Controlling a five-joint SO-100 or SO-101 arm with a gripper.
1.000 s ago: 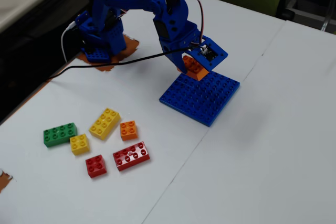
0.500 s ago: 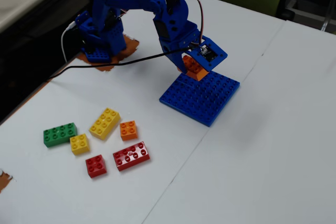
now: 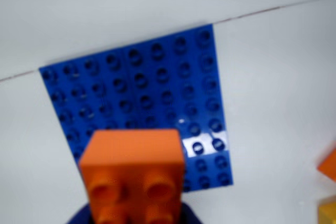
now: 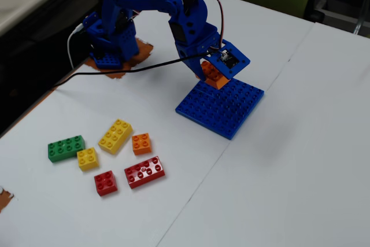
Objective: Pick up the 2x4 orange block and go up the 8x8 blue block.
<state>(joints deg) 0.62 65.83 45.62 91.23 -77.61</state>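
My gripper [image 4: 211,75] is shut on the 2x4 orange block [image 4: 214,76] and holds it just over the far edge of the 8x8 blue block [image 4: 222,108]. I cannot tell whether the two touch. In the wrist view the orange block [image 3: 134,174] fills the bottom centre, studs towards the camera. The dark blue jaws show on both sides of it around my gripper [image 3: 134,219]. The blue plate [image 3: 142,87] lies flat on the white table beyond it, and the block hides the plate's near middle.
Loose bricks lie at the front left: green [image 4: 66,147], yellow 2x4 [image 4: 115,136], small yellow [image 4: 87,158], small orange [image 4: 141,143] and two red [image 4: 144,172]. The arm's base [image 4: 110,39] stands at the back left. Orange [image 3: 328,163] and yellow [image 3: 328,211] pieces show at the wrist view's right edge.
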